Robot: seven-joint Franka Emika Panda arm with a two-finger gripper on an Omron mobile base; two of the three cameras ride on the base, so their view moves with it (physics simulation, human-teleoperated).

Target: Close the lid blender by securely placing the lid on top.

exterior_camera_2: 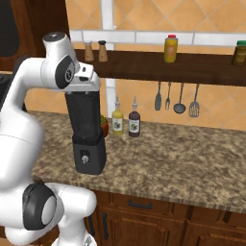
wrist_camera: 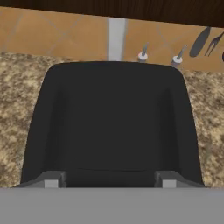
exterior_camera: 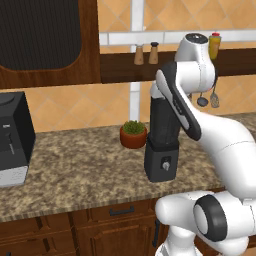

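From the left base view, the blender (exterior_camera: 162,145) stands upright on the granite desk (exterior_camera: 80,170), just beside a small potted plant (exterior_camera: 133,134) and well apart from the coffee machine (exterior_camera: 14,137); the arm crosses in front of the jar and hides its top. In the right base view the hand (exterior_camera_2: 86,88) sits directly over the jar's top edge, which suits lowering something squarely onto it. In the hand view a black squarish surface, probably the lid (wrist_camera: 113,122), lies between the fingertips (wrist_camera: 51,180), aligned with the desk below. The hand looks partly open; whether it grips the lid or rests on it, I cannot tell.
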